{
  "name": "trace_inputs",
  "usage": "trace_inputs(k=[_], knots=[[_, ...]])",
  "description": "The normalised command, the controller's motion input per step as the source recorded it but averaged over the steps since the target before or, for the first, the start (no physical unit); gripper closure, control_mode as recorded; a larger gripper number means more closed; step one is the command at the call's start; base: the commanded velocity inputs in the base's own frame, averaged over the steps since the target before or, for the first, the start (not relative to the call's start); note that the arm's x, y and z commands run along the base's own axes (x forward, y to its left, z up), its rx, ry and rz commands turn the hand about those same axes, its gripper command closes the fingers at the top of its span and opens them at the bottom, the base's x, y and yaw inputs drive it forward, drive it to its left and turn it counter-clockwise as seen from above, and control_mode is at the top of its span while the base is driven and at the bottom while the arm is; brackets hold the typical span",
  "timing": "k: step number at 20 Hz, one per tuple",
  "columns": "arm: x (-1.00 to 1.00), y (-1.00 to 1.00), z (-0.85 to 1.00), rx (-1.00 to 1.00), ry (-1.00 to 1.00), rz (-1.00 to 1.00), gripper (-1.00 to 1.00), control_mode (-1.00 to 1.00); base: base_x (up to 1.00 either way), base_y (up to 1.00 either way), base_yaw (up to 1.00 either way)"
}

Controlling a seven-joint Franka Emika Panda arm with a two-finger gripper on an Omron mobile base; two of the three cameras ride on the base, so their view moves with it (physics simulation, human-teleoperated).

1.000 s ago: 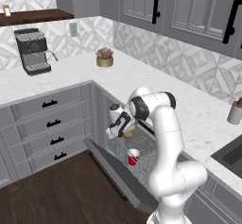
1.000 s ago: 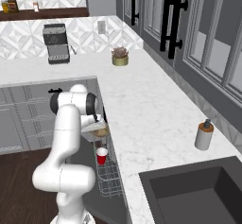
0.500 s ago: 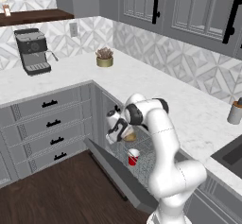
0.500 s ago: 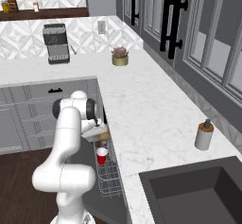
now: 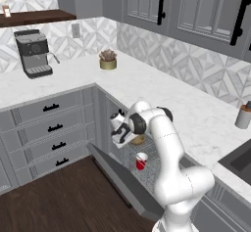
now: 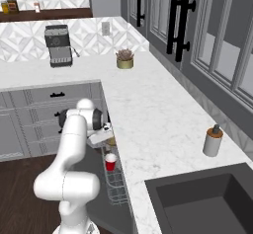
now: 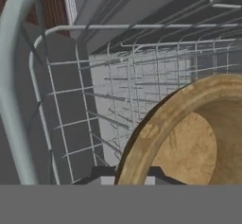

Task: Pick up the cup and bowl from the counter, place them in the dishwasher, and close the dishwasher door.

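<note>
The tan-brown bowl (image 7: pixel 189 138) stands tilted on edge, its rim pinched in my gripper (image 7: pixel 130 176), which is shut on it. It hangs just over the white wire rack (image 7: pixel 118 76) of the dishwasher. From the base, my gripper (image 5: pixel 126 135) holds the bowl (image 5: pixel 138 139) below the edge of the counter (image 5: pixel 196 113), over the rack (image 5: pixel 156 170). The red cup (image 5: pixel 141 161) stands upright in that rack, a little nearer the front. The dishwasher door (image 5: pixel 122 177) lies dropped open. The right base view shows the bowl (image 6: pixel 111 140), the cup (image 6: pixel 110 162) and my gripper (image 6: pixel 104 135).
Grey drawer cabinets (image 5: pixel 49 128) stand left of the open door. On the counter are a coffee machine (image 5: pixel 32 52), a potted plant (image 5: pixel 108 61) and a soap dispenser (image 5: pixel 243 116). A dark sink (image 6: pixel 202 198) lies at the right. Dark wood floor spreads in front.
My hand has moved only slightly with the bowl, staying just over the rack. The cup has shifted slightly inward with the rack; the door has not moved.
</note>
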Motion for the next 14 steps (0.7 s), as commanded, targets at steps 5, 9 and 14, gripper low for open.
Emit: trace_inputs(k=[5, 9, 14], knots=[[-0.39, 0.66, -0.94, -0.01, 0.01, 0.0, 1.0, -1.0, 0.0, 0.0, 0.0], [-0.29, 0.69, -0.59, 0.0, 0.0, 0.0, -1.0, -1.0, 0.0, 0.0, 0.0], [-0.25, 0.29, 0.0, 0.0, -0.04, 0.0, -1.0, -1.0, 0.0, 0.0, 0.0]])
